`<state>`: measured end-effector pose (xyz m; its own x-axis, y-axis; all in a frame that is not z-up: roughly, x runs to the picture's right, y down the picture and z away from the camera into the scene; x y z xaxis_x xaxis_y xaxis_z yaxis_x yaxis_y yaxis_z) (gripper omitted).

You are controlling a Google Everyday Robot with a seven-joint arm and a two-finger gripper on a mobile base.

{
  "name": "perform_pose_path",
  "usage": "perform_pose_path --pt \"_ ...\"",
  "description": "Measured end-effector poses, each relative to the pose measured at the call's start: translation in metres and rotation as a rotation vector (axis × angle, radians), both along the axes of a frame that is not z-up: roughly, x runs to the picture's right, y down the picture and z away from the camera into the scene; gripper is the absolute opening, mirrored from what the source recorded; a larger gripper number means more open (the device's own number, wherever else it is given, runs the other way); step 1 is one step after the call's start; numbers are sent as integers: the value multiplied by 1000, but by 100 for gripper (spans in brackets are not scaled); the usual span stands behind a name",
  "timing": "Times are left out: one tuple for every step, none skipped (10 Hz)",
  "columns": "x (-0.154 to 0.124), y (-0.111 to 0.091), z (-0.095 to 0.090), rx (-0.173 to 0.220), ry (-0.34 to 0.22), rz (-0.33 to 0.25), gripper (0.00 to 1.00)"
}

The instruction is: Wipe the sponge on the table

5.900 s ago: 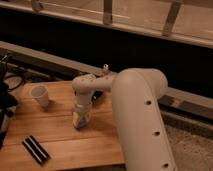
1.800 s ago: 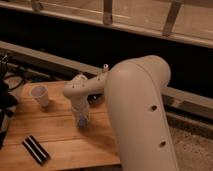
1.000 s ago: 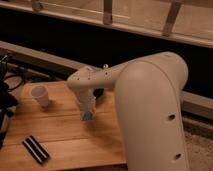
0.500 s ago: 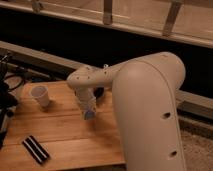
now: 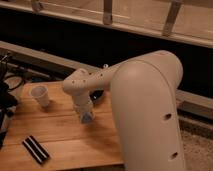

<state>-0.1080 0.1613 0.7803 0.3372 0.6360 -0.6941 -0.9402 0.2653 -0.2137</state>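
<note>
Sponge (image 5: 88,120) is above the wooden surface (image 5: 60,137), at the fingertips of the hand (image 5: 86,115), which has risen slightly since half a second ago, though I cannot tell its grip.

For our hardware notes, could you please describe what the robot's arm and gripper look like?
The arm has a smooth off-white shell: a thick rounded link in front, then slimmer rounded links. Small dark holes dot the shell, and no cables or lettering show. The gripper, pale like the arm, is low over the table, right of the cup.
</note>
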Motion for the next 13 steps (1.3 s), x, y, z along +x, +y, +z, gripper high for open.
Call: perform_pose_path --pt "0 -2 2 -3 -2 -9 55" --pt "3 -6 6 -5 0 -14 59" --pt "5 -7 7 -7 3 -16 59" --pt "4 -6 7 -10 4 -21 61" --pt "1 0 3 -13 8 -27 65" --pt "-4 4 -1 -16 6 -35 61" --pt "-6 5 -1 -17 5 -40 55" --pt "-7 7 -2 -22 7 -49 40" --pt "-7 7 -2 -24 7 -52 35" --pt "-8 7 -2 -24 7 -50 32" --pt "-7 6 -1 -27 11 -49 33" --pt "-5 6 0 -33 20 -56 31" --pt "-7 8 -1 -39 24 -64 24"
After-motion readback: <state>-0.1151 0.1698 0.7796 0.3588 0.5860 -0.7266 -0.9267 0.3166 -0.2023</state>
